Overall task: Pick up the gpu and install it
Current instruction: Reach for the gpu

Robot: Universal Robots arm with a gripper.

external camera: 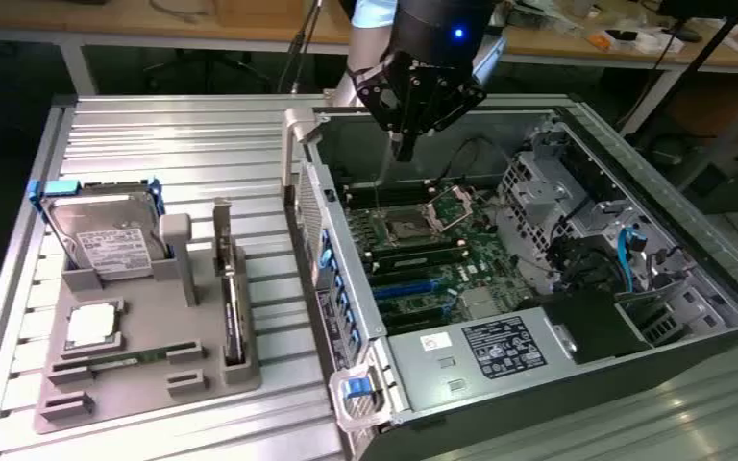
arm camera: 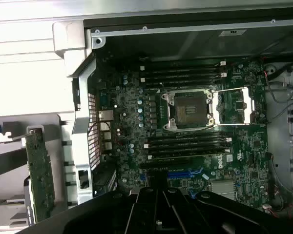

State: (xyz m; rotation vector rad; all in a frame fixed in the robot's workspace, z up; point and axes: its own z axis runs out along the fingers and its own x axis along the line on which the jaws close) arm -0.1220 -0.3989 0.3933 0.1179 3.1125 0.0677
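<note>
The gripper [external camera: 404, 146] hangs over the open computer case [external camera: 600, 134] with its fingers brought together into one narrow black tip. Nothing is clamped between them and they touch nothing. In the wrist view the gripper [arm camera: 158, 195] shows as a dark mass above the motherboard [arm camera: 244, 146], again with nothing in it.

In the exterior view the bare CPU socket [external camera: 414, 226] lies on the board at six o'clock from the fingertips, with dark memory slots on either side of it. Further along the same six o'clock line are the blue expansion slots [external camera: 402, 286]. In the wrist view the socket [arm camera: 190, 109] sits mid-board and the blue slots [arm camera: 185, 173] lie just beyond the gripper's dark body. The power supply [external camera: 504, 346] with its printed label fills the case's corner at about five o'clock from the gripper.

The gpu [external camera: 228, 288] is outside the case, well apart from the gripper at about seven o'clock in the exterior view. It stands on edge in a grey holder tray [external camera: 151, 384] on the slatted metal table [external camera: 177, 134]. The wrist view shows the gpu [arm camera: 39, 170] as a green board with a silver bracket at one end, just beside the case's rear wall. On the same tray, at ten o'clock from the gpu, a hard drive [external camera: 112, 240] leans in its blue-edged caddy.
</note>
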